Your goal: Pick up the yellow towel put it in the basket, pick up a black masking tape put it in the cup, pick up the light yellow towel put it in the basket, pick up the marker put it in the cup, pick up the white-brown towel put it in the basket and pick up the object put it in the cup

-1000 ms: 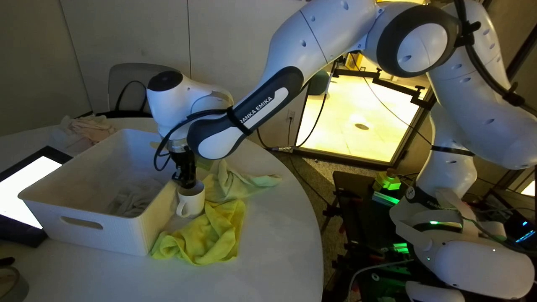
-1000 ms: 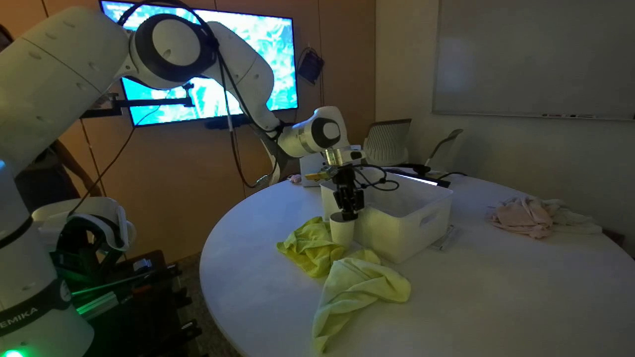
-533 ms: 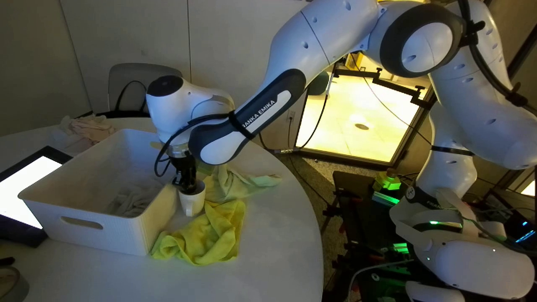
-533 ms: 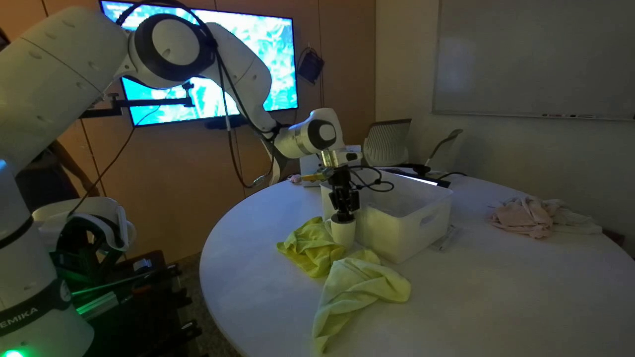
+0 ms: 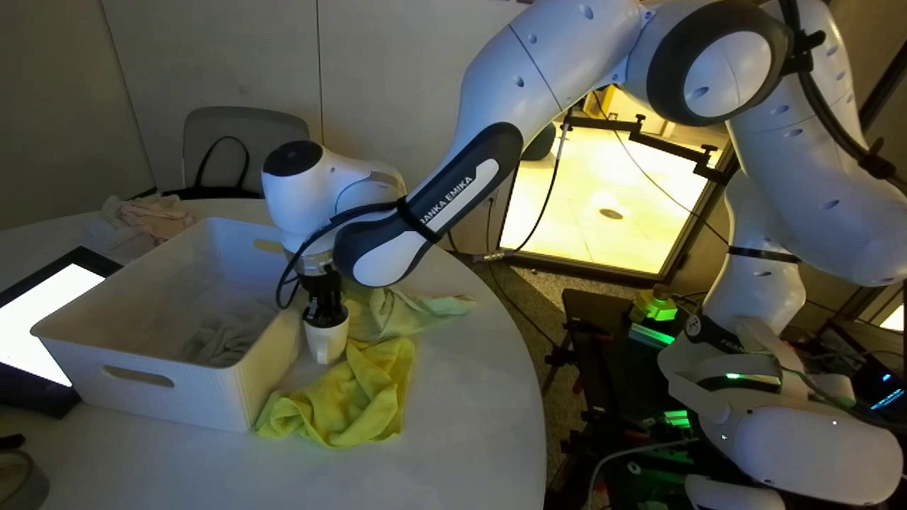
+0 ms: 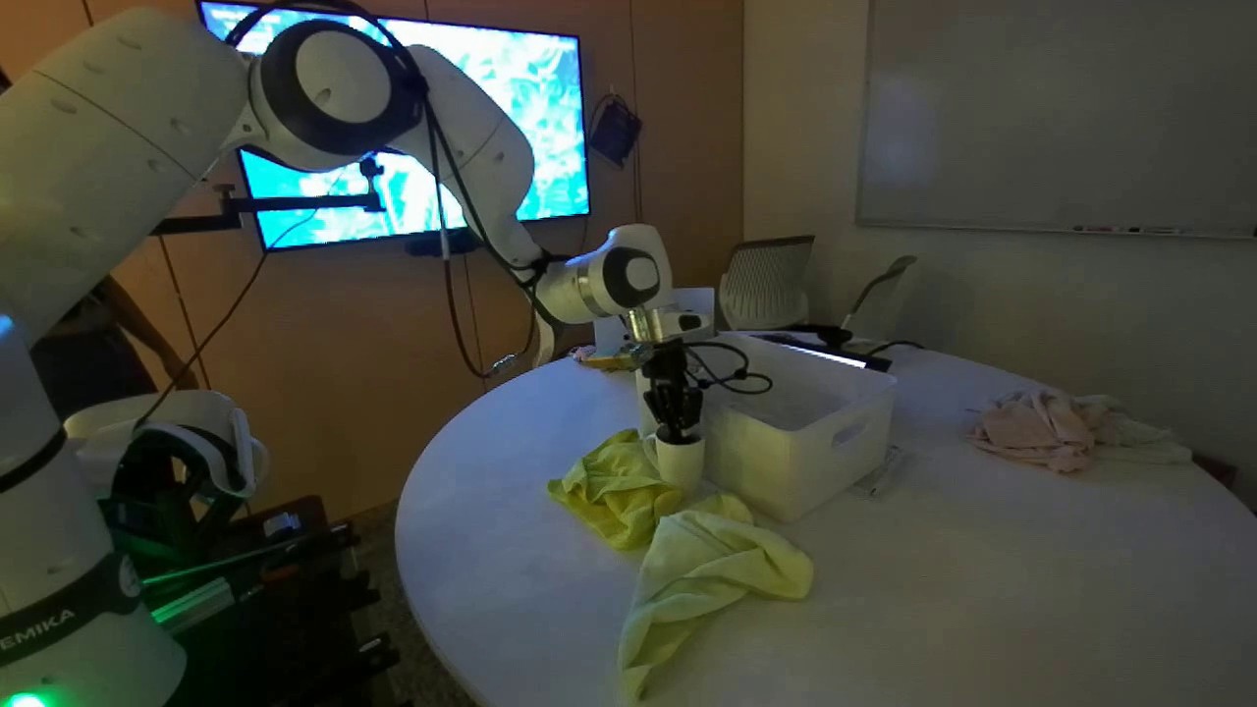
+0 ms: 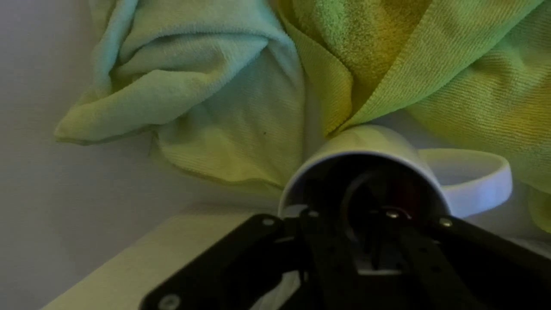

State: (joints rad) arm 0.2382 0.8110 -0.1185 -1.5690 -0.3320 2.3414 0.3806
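1 robot arm [image 5: 567,60], 1 gripper [image 5: 325,317] pointing down at the mouth of 1 white cup [image 7: 379,137]. Fingertips [image 7: 331,258] look a little apart, but it's dark inside, so can't tell if they're clamped on sth. A curved edge [image 7: 347,196] shows down in the cup, too dim to name. Cup's on the table, just beside 1 big white basket [image 5: 177,404], its handle [image 7: 486,191] out on the yellow towel's side. Basket has greyish-white cloth [image 5: 223,338] in it, no. of pcs unclear.

2 yellowish towels, both on the table nr the cup: 1 yellow towel [image 5: 347,404], crumpled, & 1 light yellow towel [image 6: 707,570], folded over on itself. 1 heap of pinkish & whitish cloth [image 6: 1041,432], well apart from the cup; can't tell if 1 pc or 2. In an exterior view, 1 ring-shaped item [image 5: 35,489], cut off by the edge, w/ 1 small dark item [image 5: 10,441] just beside it.

Surface: 1 round white table [image 5: 460,439]; 1 lit panel [image 5: 42,319] w/ dark frame nr the basket.

Room's dim: 1 whiteboard [image 6: 1061,118], 1 big lit wall screen [image 6: 560,128], at least 1 chair [image 6: 766,285] behind the table.
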